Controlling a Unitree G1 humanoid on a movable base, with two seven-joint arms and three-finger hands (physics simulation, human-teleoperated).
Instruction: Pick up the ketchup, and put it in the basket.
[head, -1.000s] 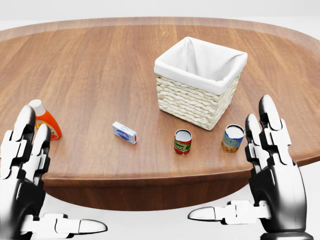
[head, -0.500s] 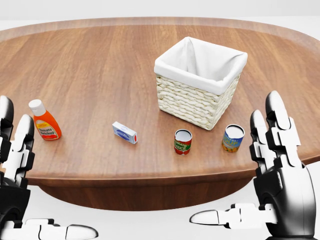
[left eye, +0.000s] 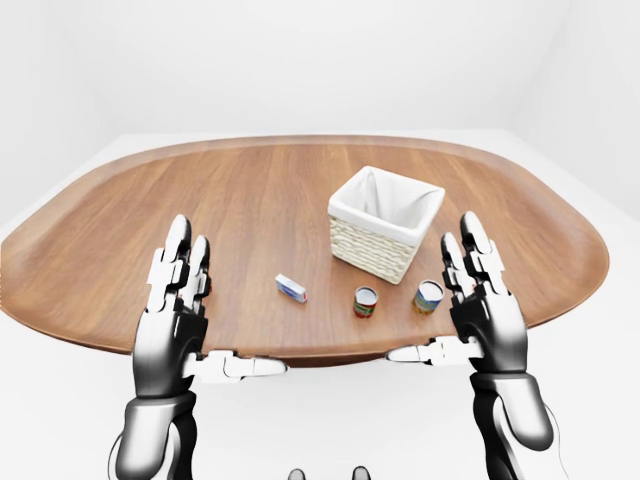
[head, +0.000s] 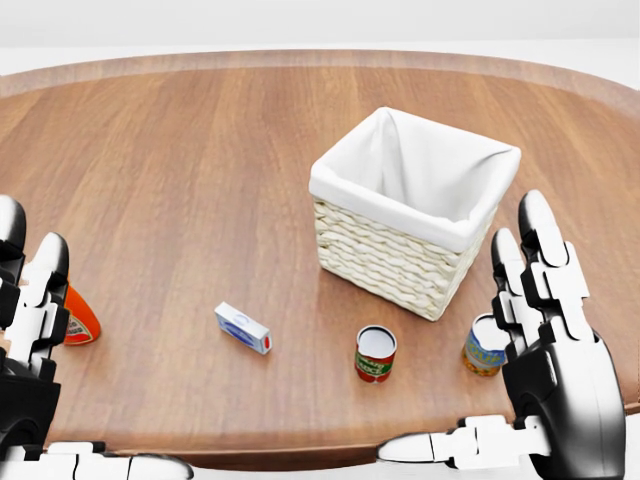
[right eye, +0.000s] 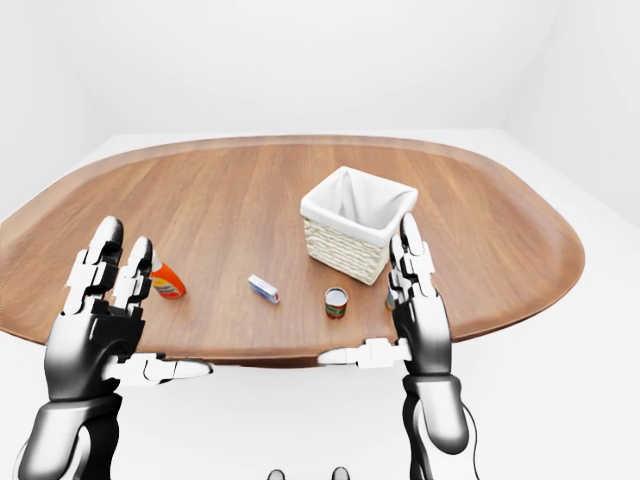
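Note:
The ketchup (right eye: 167, 282) is an orange-red bottle with a white cap, standing on the wooden table (head: 200, 150) near its left edge. In the head view only its lower part (head: 82, 322) shows beside my left fingers. The wicker basket (head: 385, 255) with a white liner stands right of centre, empty. My left hand (left eye: 235, 300) is open, raised just in front of the ketchup, apart from it. My right hand (right eye: 367, 293) is open and empty near the table's lower right edge.
A small white and blue box (head: 243, 328) lies between the ketchup and the cans. A red can (head: 375, 353) stands below the basket. A blue and yellow can (head: 485, 347) stands right of it, partly behind my right fingers.
The whole head view has shifted: table things sit lower and larger, so the camera has moved closer. My left fingers now cover part of the ketchup. Both hands stay open.

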